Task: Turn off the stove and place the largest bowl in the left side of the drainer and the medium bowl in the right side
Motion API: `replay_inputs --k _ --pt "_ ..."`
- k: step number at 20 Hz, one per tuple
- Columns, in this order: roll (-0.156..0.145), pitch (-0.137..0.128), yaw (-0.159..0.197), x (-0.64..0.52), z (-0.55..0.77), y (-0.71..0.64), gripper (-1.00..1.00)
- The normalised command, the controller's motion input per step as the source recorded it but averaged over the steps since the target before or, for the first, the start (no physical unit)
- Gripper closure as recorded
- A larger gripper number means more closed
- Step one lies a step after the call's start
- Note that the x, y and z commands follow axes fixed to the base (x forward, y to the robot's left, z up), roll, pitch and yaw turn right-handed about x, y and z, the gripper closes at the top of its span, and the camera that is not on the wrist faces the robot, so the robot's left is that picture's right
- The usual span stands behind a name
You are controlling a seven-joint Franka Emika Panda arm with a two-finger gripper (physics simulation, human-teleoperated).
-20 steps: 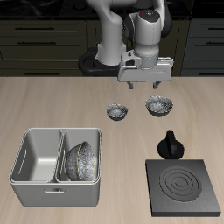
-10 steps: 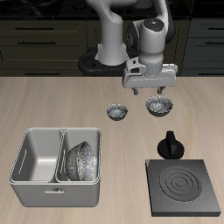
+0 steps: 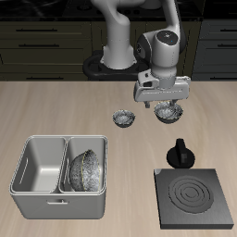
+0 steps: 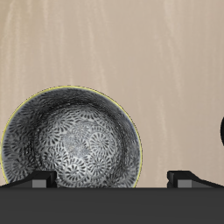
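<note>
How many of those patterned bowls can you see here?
3: the largest bowl leaning in the drainer, the tiny bowl on the table, and the medium bowl under the gripper.

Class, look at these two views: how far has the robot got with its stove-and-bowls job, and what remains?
Done: the stove shows dark coils, so it looks off, and the largest bowl lies in one drainer compartment. In hand: the open claw hangs over the medium bowl, not yet gripping. Left: grasp it and set it in the drainer's empty compartment.

You see medium bowl [image 4: 70, 137]: patterned grey and black, mottled inside. Table [image 3: 56, 106]: matt pale wood. Stove [image 3: 193, 198]: matt black.
</note>
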Motion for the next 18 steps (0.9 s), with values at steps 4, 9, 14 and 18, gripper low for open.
replay_inputs --k 4,9,14,18 --pt "0.011 0.012 0.023 -0.05 -0.24 0.08 -1.0" --pt "0.019 0.023 -0.003 -0.02 -0.12 0.03 -1.0" --pt "-0.005 0.012 0.011 0.0 -0.12 -0.07 -1.0" --pt "-0.058 0.022 -0.028 0.07 -0.04 -0.3 -1.0"
